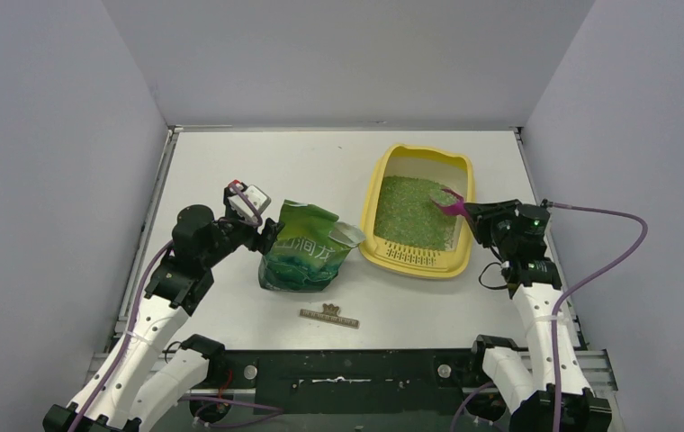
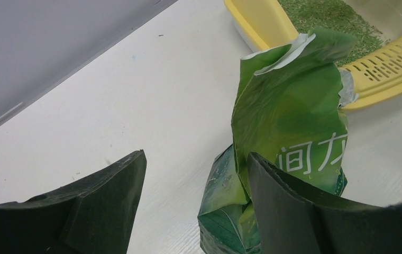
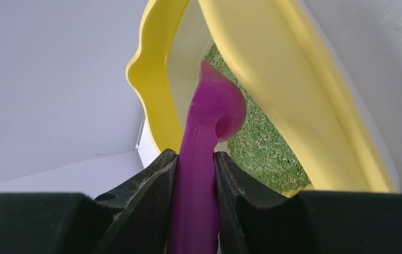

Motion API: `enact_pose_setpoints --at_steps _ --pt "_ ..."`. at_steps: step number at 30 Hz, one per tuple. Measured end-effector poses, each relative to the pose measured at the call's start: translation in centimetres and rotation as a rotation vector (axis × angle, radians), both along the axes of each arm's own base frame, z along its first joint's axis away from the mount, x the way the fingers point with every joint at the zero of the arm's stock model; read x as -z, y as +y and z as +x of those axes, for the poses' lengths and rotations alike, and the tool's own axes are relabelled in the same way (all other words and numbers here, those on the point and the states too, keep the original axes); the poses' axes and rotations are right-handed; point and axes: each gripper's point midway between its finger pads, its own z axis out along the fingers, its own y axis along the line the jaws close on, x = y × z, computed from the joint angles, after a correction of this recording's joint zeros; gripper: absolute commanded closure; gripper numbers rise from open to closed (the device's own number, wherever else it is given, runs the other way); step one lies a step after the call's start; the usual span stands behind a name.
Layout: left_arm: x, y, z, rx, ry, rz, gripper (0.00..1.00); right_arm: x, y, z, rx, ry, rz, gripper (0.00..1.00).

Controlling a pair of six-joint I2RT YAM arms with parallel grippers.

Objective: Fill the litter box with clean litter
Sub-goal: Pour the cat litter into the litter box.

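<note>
Right wrist: fingers (image 3: 146,201) clamp scoop (image 3: 205,148) over litter box (image 3: 278,79).

Bright, even light casts a faint shadow beside the litter box (image 1: 418,259).

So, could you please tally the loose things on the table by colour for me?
Yellow: 1, the litter box
Green: 2, the bag and the litter
Magenta: 1, the scoop
Dark: 1, the small strip
Total: 5
</note>
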Motion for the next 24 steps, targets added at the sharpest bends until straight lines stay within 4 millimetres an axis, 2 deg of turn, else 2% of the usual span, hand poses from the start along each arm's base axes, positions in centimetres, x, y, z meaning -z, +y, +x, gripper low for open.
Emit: enact_pose_setpoints --at_steps 3,10,16,21,24 --pt "0.0 0.0 0.0 0.003 0.000 -0.001 0.33 -0.5 0.6 -0.6 -0.042 -0.014 -0.008 1.00" --pt "0.0 -0.1 0.0 0.004 0.000 -0.001 0.33 0.3 3.2 -2.3 -0.204 0.018 0.024 1.00" --pt "0.0 -0.1 0.0 0.007 0.002 -0.001 0.33 1.6 5.3 -4.5 -0.342 0.047 0.060 1.00" --pt "0.2 -0.2 0.0 0.010 0.006 0.000 0.33 2.1 6.1 -5.9 -0.419 0.065 0.056 1.00" --pt "0.2 -0.2 0.0 0.010 0.007 0.000 0.33 2.4 5.8 -6.3 -0.444 0.069 0.050 1.00"
